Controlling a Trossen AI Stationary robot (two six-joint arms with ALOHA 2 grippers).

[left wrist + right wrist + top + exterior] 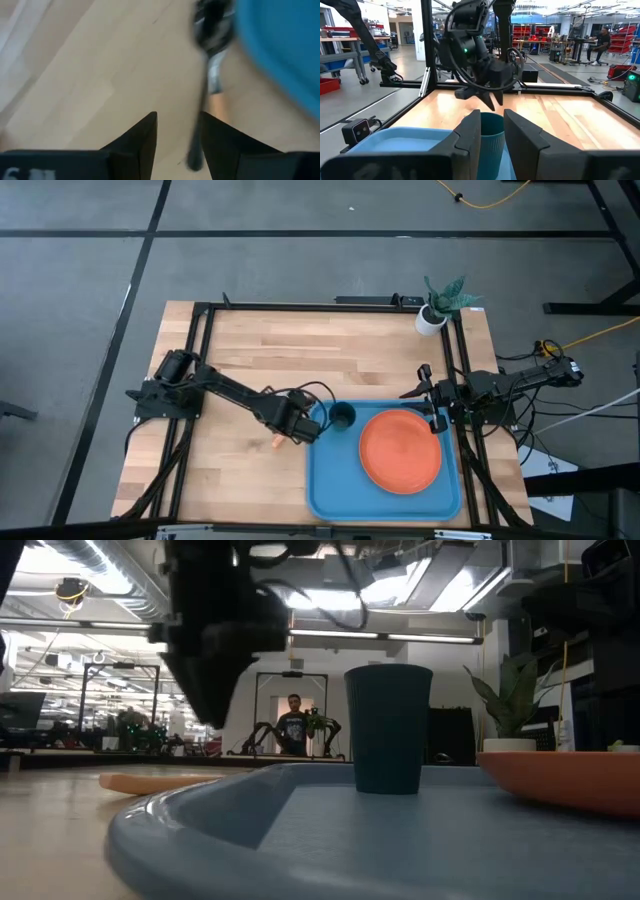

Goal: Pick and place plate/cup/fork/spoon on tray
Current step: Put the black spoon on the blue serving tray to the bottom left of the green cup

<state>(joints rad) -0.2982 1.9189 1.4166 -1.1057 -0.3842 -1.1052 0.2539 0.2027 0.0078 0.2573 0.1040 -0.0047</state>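
Observation:
The blue tray (325,490) lies at the table's near right. On it stand the orange plate (400,450) and the dark teal cup (342,417), which also shows in the low view (388,730). My left gripper (300,427) is open just off the tray's left rim. In its wrist view (178,120) the dark spoon (210,30) runs between its fingers, its handle close to one of them. The spoon lies over the fork (216,95), whose orange handle (275,444) rests on the wood. My right gripper (435,405) is open and empty by the tray's far right corner. My left gripper has its fingers well above the spoon's handle (196,150). Neither finger touches the handle, and the spoon is down on the table.
A white pot with a green plant (435,315) stands at the table's far right corner. Bare wood lies to the left of and beyond the tray. A person (293,722) stands in the room beyond the table.

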